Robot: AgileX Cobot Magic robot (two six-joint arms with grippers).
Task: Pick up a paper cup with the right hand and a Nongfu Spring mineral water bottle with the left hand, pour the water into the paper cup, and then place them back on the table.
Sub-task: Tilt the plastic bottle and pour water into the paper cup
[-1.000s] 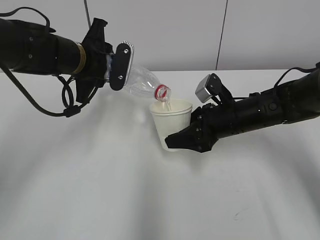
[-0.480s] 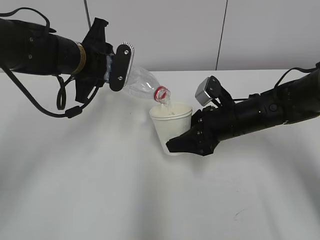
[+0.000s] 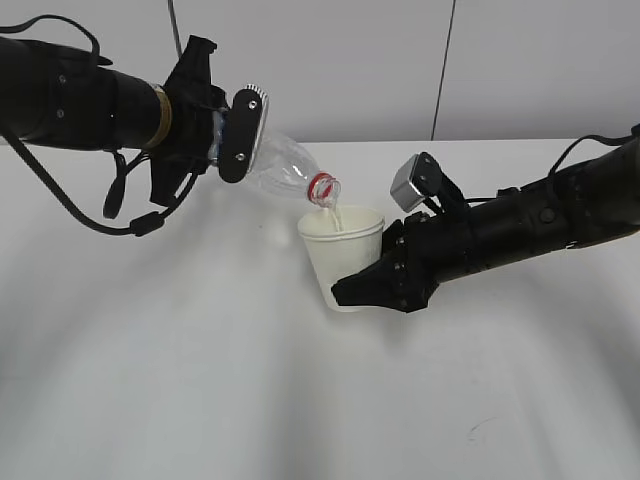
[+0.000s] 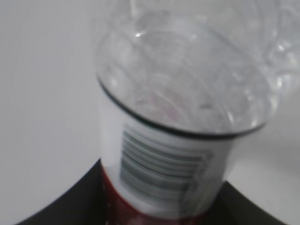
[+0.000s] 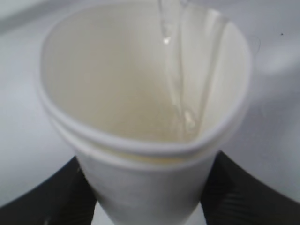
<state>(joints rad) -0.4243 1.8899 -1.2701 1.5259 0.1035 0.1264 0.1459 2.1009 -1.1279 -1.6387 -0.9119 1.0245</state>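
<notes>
My left gripper (image 3: pixel 236 140) is shut on the Nongfu Spring mineral water bottle (image 3: pixel 282 166), which lies tipped with its red neck ring down to the right. A thin stream of water (image 3: pixel 335 210) runs from its mouth into the paper cup (image 3: pixel 342 250) just below. My right gripper (image 3: pixel 372 282) is shut on the cup's lower half and holds it upright. In the left wrist view the clear bottle (image 4: pixel 178 108) fills the frame, with black fingers (image 4: pixel 77 204) at its red-and-white label. In the right wrist view the cup (image 5: pixel 140 108) sits between the fingers (image 5: pixel 51 197) and water (image 5: pixel 176 79) falls inside.
The white table (image 3: pixel 200 380) stretches below both arms, with a small dark scuff (image 3: pixel 480 430) near the front right. A loose black cable (image 3: pixel 120 200) hangs under the left arm. A grey wall with a vertical seam (image 3: pixel 442 70) stands behind.
The right gripper has lowered the cup very slightly. The bottle keeps its tilt and the water keeps running into the cup.
</notes>
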